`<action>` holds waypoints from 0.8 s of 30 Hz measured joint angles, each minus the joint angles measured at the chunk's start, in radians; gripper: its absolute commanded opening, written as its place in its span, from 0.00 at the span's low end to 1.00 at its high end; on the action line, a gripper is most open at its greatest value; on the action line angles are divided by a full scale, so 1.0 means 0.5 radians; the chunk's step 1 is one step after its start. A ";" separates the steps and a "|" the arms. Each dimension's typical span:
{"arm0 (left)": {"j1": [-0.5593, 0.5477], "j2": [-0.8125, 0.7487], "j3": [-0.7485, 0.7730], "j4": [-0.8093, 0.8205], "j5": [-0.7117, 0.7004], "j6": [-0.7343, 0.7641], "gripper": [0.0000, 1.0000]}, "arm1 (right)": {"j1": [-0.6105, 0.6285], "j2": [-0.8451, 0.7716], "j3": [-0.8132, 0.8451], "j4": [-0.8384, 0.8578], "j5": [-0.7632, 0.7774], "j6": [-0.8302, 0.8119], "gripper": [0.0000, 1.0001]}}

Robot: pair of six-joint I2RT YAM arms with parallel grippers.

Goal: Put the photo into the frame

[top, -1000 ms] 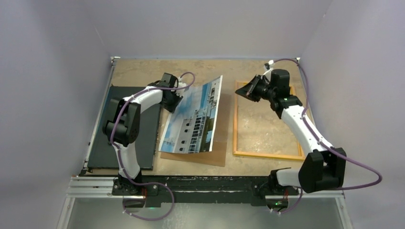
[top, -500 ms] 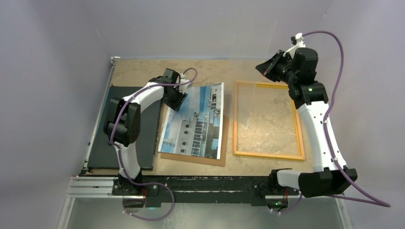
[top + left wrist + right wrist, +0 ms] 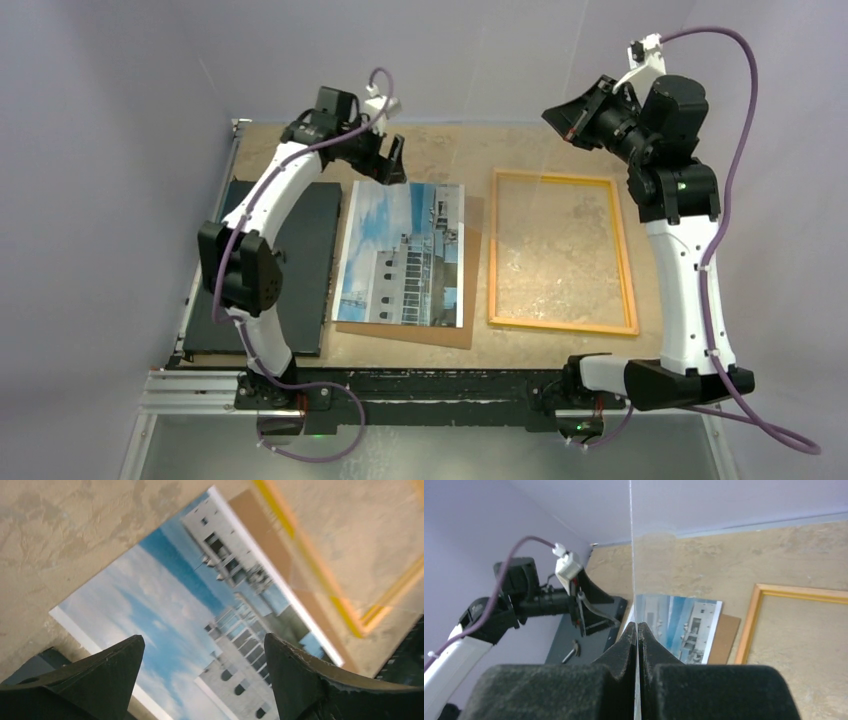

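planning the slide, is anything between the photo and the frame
Only the backing board edge lies between photo and frame. The right gripper pinches a thin clear sheet; whether it covers the frame's opening is unclear.

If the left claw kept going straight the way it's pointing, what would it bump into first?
Probably the photo. The left gripper is open and points down at it, with sky and building showing between its fingers. How high it hangs is unclear.

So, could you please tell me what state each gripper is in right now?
Left gripper: open, holding nothing, above the photo.
Right gripper: shut on a thin clear pane.
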 measured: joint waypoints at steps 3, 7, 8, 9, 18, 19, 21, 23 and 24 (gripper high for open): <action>0.091 -0.127 0.010 0.088 0.243 -0.171 0.91 | -0.001 0.000 0.003 0.024 -0.158 0.008 0.00; 0.256 -0.265 0.004 0.296 0.568 -0.459 0.93 | -0.001 -0.009 -0.063 0.148 -0.404 0.076 0.00; 0.298 -0.291 -0.014 0.378 0.655 -0.538 0.93 | -0.001 -0.015 -0.098 0.198 -0.465 0.102 0.00; 0.326 -0.309 -0.039 0.452 0.719 -0.605 0.93 | -0.001 -0.019 -0.136 0.252 -0.526 0.131 0.00; 0.541 -0.379 -0.616 1.375 1.345 -1.408 0.95 | -0.001 -0.031 -0.468 0.795 -0.984 0.501 0.00; 0.546 -0.379 -0.632 1.405 1.369 -1.434 0.96 | -0.001 -0.034 -0.497 0.853 -1.014 0.543 0.00; 0.548 -0.380 -0.643 1.476 1.423 -1.491 0.95 | -0.001 -0.034 -0.536 0.952 -1.064 0.610 0.00; 0.546 -0.388 -0.656 1.569 1.469 -1.553 0.89 | -0.001 -0.036 -0.565 1.036 -1.097 0.665 0.00; 0.546 -0.397 -0.670 1.617 1.486 -1.583 0.85 | -0.001 -0.040 -0.582 1.084 -1.109 0.692 0.00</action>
